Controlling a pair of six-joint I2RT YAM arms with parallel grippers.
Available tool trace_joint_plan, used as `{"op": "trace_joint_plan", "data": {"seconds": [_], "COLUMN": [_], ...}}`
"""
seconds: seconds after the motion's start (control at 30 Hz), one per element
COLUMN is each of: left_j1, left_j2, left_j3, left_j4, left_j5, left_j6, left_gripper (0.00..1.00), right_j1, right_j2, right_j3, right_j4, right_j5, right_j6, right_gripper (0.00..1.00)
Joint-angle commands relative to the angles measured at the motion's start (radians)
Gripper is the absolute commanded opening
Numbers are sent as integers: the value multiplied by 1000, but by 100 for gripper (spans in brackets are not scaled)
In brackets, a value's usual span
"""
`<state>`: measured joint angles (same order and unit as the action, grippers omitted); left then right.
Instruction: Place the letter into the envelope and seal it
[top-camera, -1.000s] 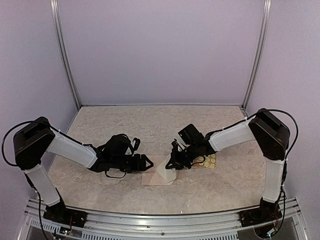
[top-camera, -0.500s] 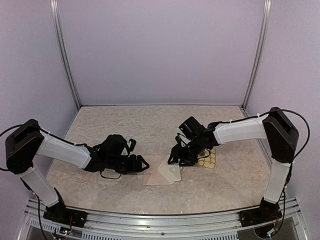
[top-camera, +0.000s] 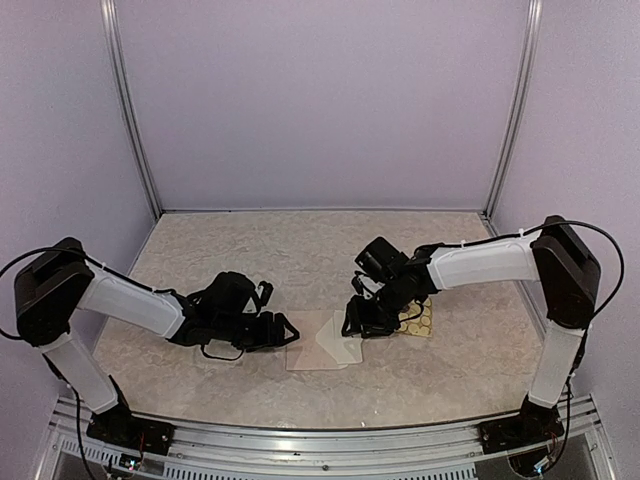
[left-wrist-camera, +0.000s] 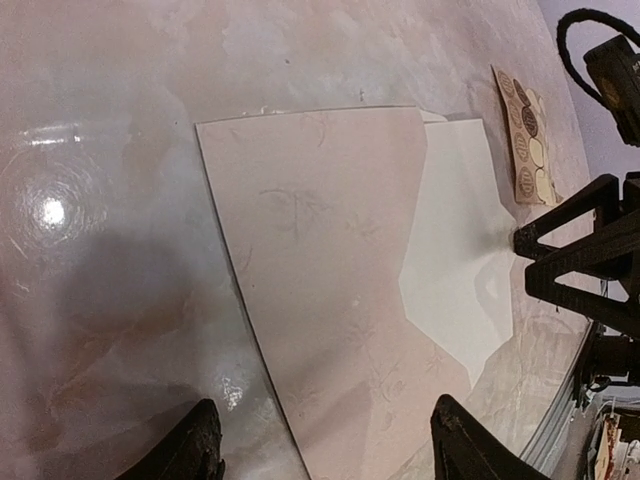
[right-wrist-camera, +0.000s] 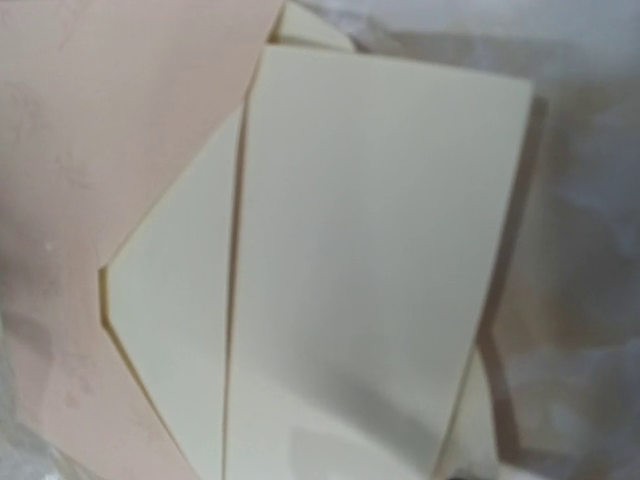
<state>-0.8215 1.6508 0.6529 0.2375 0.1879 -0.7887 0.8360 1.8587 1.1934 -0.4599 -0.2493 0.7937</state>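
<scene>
Left pincer (left-wrist-camera: 330, 445) is spread wide, nothing in it, hovering low over the near-left edge of the envelope (left-wrist-camera: 320, 270). One finger sits on either side of that pink panel, and I can't tell whether they touch it. Over to the right pincer (left-wrist-camera: 522, 258): its two fingers look parted with nothing between them, tips right at the outer edge of the letter (left-wrist-camera: 460, 250).

So where's the paper? The envelope lies flat on the counter (left-wrist-camera: 120, 100), midway between the two arms. The cream letter rests at its right end and overlaps a pointed cream panel there. From the right wrist view, the letter sits on top of that panel. Whether any part of it is actually tucked into the pocket, I can't tell. The sticker sheet (left-wrist-camera: 524, 150) waits just beyond, near the right pincer but apart from the letter.

By my reading, the insertion isn't finished and sealing hasn't begun. To do this step well:

- **Left pincer:** it wants to come down and pin the pink body so it can't skate across the slick counter.
- **Right pincer:** it should take the letter by its free outer edge with a shallow bite, keep it low and flat, and feed it straight toward the left arm.
- **Alignment:** square the long edges first, because a skewed corner would likely jam at the mouth or buckle the sheet.
- **Pace:** push slowly and steadily, and don't sweep the stickers.
</scene>
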Motion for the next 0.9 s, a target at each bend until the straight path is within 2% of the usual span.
{"op": "trace_joint_plan", "data": {"seconds": [0.0,0.3,0.63,0.87], "left_j1": [-1,-2,-10,-18], "left_j2": [26,65,91,95], "left_j3": [-21,-25,-29,-26], "left_j4": [25,56,75,78], "left_j5": [12,24,38,41], "left_j6": [-7,-14,-21,-27], "left_gripper": [67,62,56,55], "right_j1": [9,10,20,30], "right_j2": [25,54,81,93], "right_j3": [7,15,42,65], "right_j4": [-14,-2,16,24], "right_j5": [19,6,-15,-24], "right_j6": [6,10,12,15], "right_gripper": [49,49,38,36]}}
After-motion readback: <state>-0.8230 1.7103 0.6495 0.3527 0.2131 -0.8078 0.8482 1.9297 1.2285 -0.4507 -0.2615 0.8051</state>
